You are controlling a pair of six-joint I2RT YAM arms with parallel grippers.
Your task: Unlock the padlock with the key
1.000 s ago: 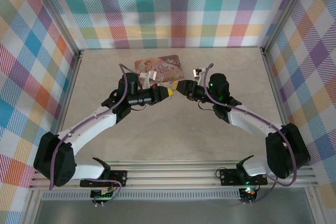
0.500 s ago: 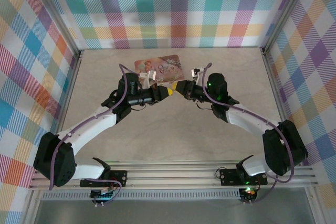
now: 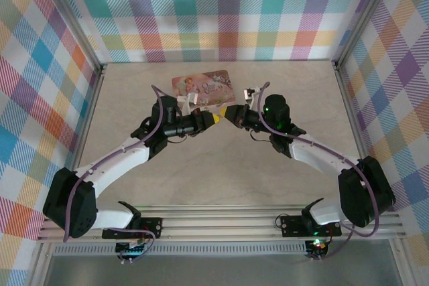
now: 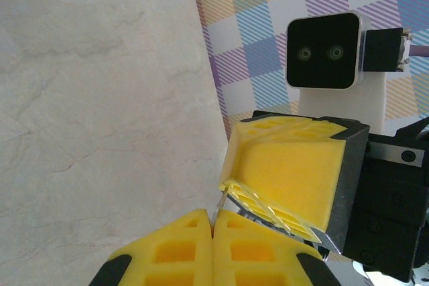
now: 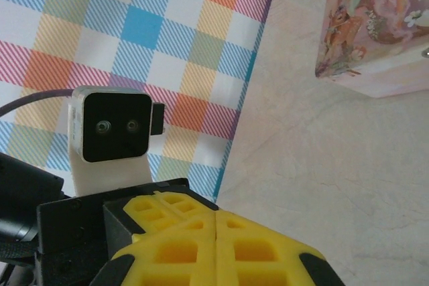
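The key (image 4: 220,202) is a thin metal sliver sticking up from between my left gripper's (image 4: 213,218) shut yellow fingers. Its far end runs into the tip of my right gripper (image 4: 229,182), which is shut as well. From above, the left gripper (image 3: 216,117) and right gripper (image 3: 230,113) meet tip to tip above the table, just in front of the pink tin box (image 3: 204,85). In the right wrist view the right gripper (image 5: 216,216) has its pads pressed together, with the left gripper's fingers (image 5: 151,209) right beside them. The padlock is hidden.
The pink pictured tin box (image 5: 375,25) lies on the pale table (image 3: 221,165), just behind the grippers. Checked walls (image 3: 221,11) close in the back and both sides. Open table stretches between the grippers and the arm bases.
My right gripper's jaws have closed, and it has shifted slightly left against the left gripper's tip. The left gripper has stayed shut and still.
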